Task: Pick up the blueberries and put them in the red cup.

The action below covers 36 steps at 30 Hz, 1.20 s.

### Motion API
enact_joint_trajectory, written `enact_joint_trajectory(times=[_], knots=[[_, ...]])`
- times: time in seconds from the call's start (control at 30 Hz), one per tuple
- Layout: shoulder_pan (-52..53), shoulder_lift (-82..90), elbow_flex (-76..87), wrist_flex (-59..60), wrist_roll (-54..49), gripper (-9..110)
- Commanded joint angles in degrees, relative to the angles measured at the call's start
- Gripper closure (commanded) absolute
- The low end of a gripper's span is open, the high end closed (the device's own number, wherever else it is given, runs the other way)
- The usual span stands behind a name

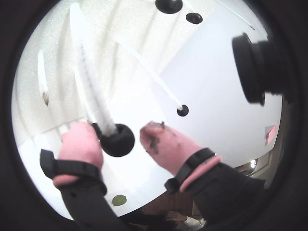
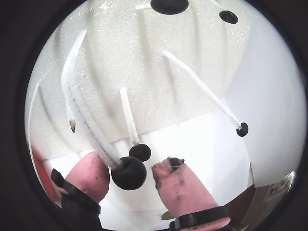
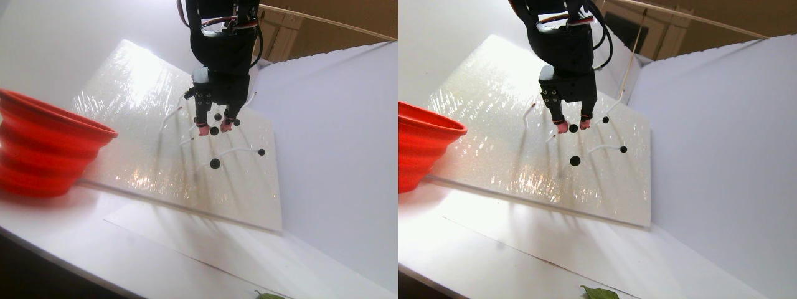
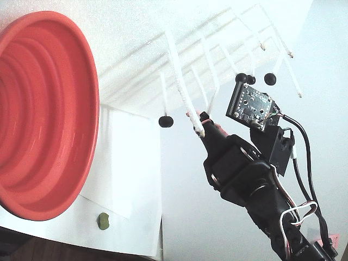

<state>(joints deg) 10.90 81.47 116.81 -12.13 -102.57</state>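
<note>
The blueberries are small black balls on the tips of white fuzzy stems that stick out of a white foam board [image 3: 155, 93]. One blueberry [image 1: 117, 139] [image 2: 129, 172] sits between my pink fingertips. My gripper [image 1: 120, 139] [image 2: 130, 177] [image 3: 213, 128] is open around it, with the left pad close against it and the right pad apart. A second berry [image 2: 140, 152] hangs just behind it. More berries [image 1: 182, 110] [image 3: 215, 164] [image 4: 166, 121] sit on other stems. The red cup [image 3: 43, 143] [image 4: 43, 109] stands to the left of the board, away from the gripper.
A small green leaf [image 1: 119, 199] [image 4: 103, 221] lies on the white sheet near the table edge. The black lens of another camera [image 1: 255, 67] juts in at the right. A white wall [image 3: 336, 124] rises beside the board. Bare stems [image 4: 261, 32] point outward.
</note>
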Motion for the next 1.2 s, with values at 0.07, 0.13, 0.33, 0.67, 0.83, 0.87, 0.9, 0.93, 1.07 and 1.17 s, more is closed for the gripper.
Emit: enact_joint_trajectory(times=[0.07,0.13,0.33,0.67,0.83,0.87,0.9,0.93,1.07,1.17], knots=[[1.23,1.32,-6.06,-1.41,0.79,83],[1.23,1.14,-6.06,-1.41,0.79,83],[1.23,0.7,-6.06,-1.41,0.7,86],[0.88,-0.53,-6.42,-1.76,0.79,87],[0.79,-1.05,-6.33,-2.11,0.97,88],[0.7,-1.05,-6.33,-2.11,1.05,88],[0.7,-1.05,-6.33,-2.11,1.05,88],[0.62,-0.97,-6.33,-2.11,1.05,88],[0.44,-0.09,-5.63,-2.11,1.23,89],[0.26,1.23,-4.48,-2.11,1.23,89]])
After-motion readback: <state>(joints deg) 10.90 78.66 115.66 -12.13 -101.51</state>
